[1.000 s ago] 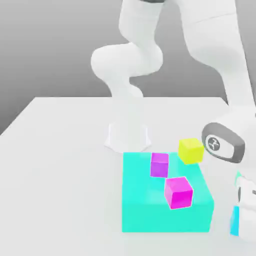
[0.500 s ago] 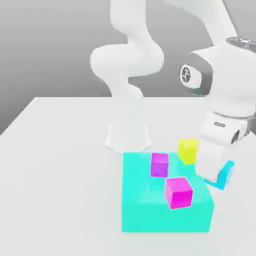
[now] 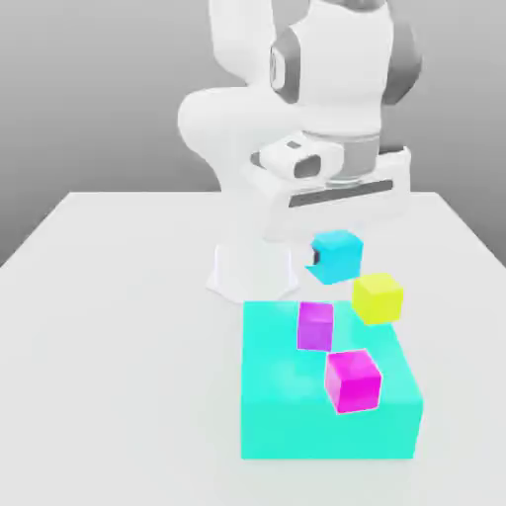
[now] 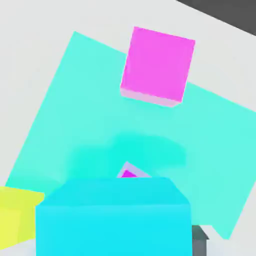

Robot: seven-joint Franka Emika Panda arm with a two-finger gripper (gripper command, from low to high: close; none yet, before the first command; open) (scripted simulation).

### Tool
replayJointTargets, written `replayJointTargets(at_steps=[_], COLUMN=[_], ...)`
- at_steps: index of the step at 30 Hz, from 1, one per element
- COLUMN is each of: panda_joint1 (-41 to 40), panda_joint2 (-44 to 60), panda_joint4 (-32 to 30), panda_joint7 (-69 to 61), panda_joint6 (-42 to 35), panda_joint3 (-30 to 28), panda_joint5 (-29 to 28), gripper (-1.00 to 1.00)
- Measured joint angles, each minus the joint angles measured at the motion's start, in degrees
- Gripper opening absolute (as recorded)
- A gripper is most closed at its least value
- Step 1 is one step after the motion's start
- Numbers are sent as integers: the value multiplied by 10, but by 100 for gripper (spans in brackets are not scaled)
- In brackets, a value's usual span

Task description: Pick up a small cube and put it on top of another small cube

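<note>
So, nearest the camera in the exterior view there's the big turquoise block (image 3: 326, 430), sitting flat on the pale table (image 3: 119, 385). Treat its top as a clock face, 12 at the far edge: the magenta cube (image 3: 353, 381) is around 5 o'clock, right by the front edge and turned a bit. The purple cube (image 3: 315, 326) is further back, at about 11. The yellow cube (image 3: 378, 298) is out toward 1 o'clock, by the far corner.

Now the one that matters: the small cyan cube (image 3: 338, 257) is up in the air, a little tilted, at roughly 12 o'clock from the block in that view and 11 from the yellow cube. The gripper (image 3: 336, 254) has it pinched between its fingers, and in the hand view it's partly covering the purple cube. Behind all that, the white arm (image 3: 242, 124) stands on its base (image 3: 253, 272), off toward 11 o'clock, with a plain grey backdrop (image 3: 89, 99) last.
</note>
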Motion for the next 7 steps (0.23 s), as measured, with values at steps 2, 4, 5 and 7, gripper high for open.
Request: replayJointTargets(at_steps=[2, 4, 5, 7], panda_joint1=[-3, -2, -2, -2], panda_joint2=[30, 65, 65, 65], panda_joint4=[-14, -28, -28, -28], panda_joint7=[1, 3, 3, 3], panda_joint6=[44, 92, 92, 92], panda_joint3=[3, 4, 4, 4], panda_joint5=[2, 2, 2, 2], gripper=[-100, 100, 100, 100])
